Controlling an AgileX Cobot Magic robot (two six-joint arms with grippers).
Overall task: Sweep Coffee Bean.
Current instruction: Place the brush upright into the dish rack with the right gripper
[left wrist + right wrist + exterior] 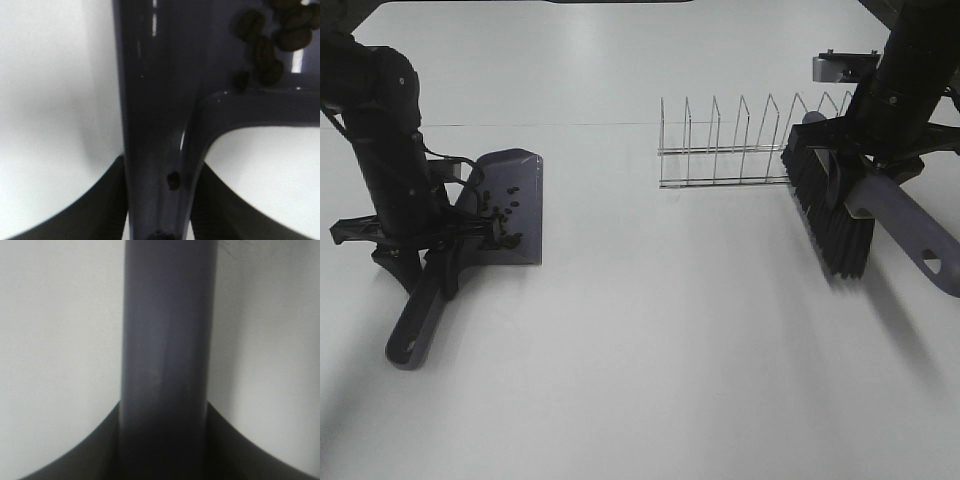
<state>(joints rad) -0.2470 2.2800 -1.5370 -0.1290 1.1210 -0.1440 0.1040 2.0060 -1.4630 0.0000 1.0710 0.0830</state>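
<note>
Left tool (432,262) pinches the dustpan (505,210) handle; the coffee beans (500,215) lie in its pan on the desk (670,350). My right tool (880,160) clamps the brush (835,215) handle. Sweeping looks finished; next I judge both implements need setting down by the rack (740,140).

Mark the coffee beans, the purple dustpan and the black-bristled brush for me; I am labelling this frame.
dark brown coffee beans (501,212): exterior high view, middle of the cluster.
purple plastic dustpan (523,172): exterior high view, bare blade.
black-bristled brush with purple handle (830,220): exterior high view, bristles.
</note>
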